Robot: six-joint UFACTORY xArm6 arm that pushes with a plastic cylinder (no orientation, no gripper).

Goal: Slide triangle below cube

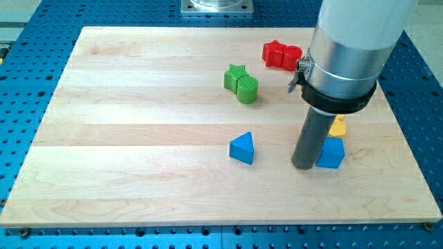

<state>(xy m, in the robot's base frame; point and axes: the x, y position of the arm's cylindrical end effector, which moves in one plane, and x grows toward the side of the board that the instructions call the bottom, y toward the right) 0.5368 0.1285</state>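
A blue triangle [242, 148] lies on the wooden board [138, 138] a little right of the middle. A blue cube [331, 153] lies further to the view's right at about the same height. My tip [303, 166] rests on the board just left of the blue cube, touching or nearly touching it, and well to the right of the triangle. The rod hangs from a large silver and black arm body [346, 62] that hides part of the board behind it.
A yellow block [338, 126] sits just above the blue cube, partly hidden by the rod. A green star [235, 75] and a green rounded block [247, 89] touch above the triangle. Two red blocks [282, 54] lie near the board's top edge.
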